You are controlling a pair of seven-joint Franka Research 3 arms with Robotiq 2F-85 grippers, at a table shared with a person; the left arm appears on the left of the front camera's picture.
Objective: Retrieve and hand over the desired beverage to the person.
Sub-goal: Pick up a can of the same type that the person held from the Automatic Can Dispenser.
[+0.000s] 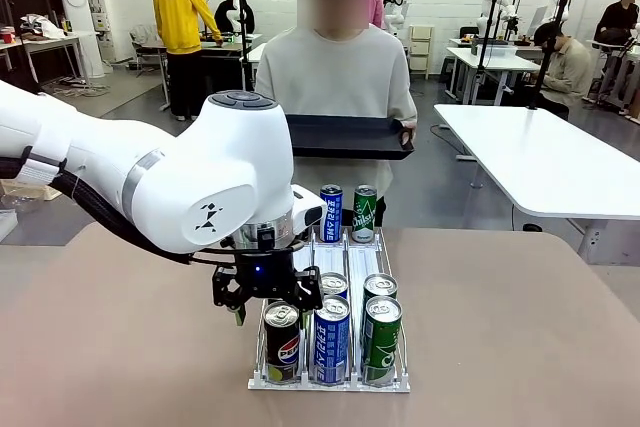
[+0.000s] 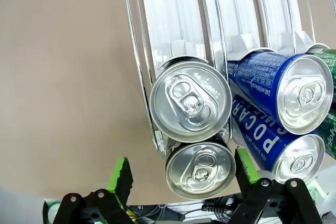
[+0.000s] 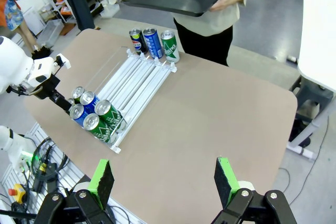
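Over the near end of the can rack (image 1: 255, 379), the left gripper (image 1: 266, 305) hangs with its fingers pointing straight down and its jaws spread wide, holding nothing. Directly under it stands the front Pepsi can (image 1: 282, 344), first in the lane on the robot's left. In the left wrist view its lid (image 2: 200, 169) sits between the two green pads (image 2: 121, 174), closer to one pad than the other. The can is upright, so its long axis runs along the fingers, and a plain drop should bring the pads to its sides (which drink is wanted I cannot tell; this can is my guess from where the gripper hovers).

Room is uneven. One pad lies outside the rack's wire side rail (image 2: 137, 77), with bare table (image 2: 63, 77) beyond it. The other must slip into the narrow gap beside the blue Pocari can (image 2: 273, 140). A second can (image 2: 191, 100) stands close behind, so straight up looks the cleanest way out.

At the far side the person (image 1: 335, 77) holds a flat black tray (image 1: 350, 137) level, beyond the far-end cans (image 1: 331, 212). The right gripper (image 3: 164, 177), also open and empty, hovers over bare table well apart from the rack, so the left arm is far nearer
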